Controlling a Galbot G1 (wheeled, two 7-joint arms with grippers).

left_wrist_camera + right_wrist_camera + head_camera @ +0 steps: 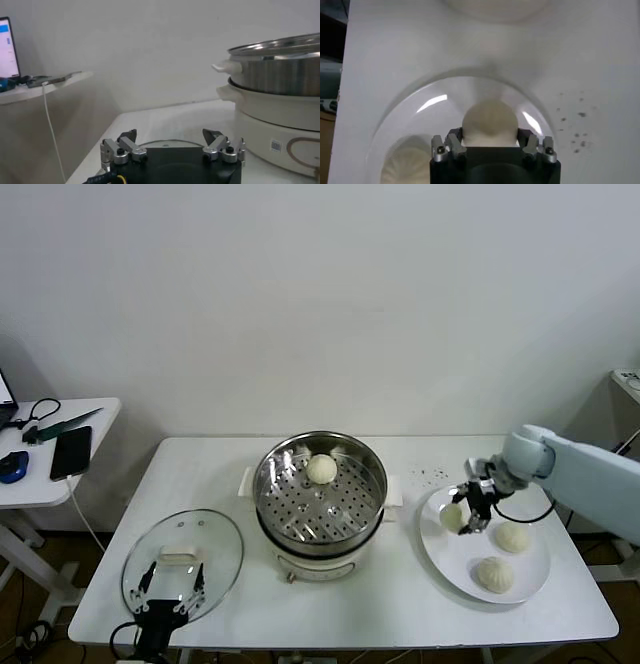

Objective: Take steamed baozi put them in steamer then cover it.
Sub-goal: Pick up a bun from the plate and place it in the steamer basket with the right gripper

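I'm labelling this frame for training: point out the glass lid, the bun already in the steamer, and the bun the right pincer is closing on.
glass lid [183, 561], head view, on its white handle.
bun in the steamer [321, 469], head view, its top.
bun at the right pincer [489, 121], right wrist view, its rounded top.

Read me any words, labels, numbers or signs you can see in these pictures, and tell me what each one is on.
No text can be read anywhere.
Small dark sticker on the steamer base: a code-like square, too small to read.
Ring marking beside it on the base: a plain outline, no letters visible.
Laptop screen on the side table: lit blue and white, contents too blurred to read.
Plate, lid and baozi: no markings.
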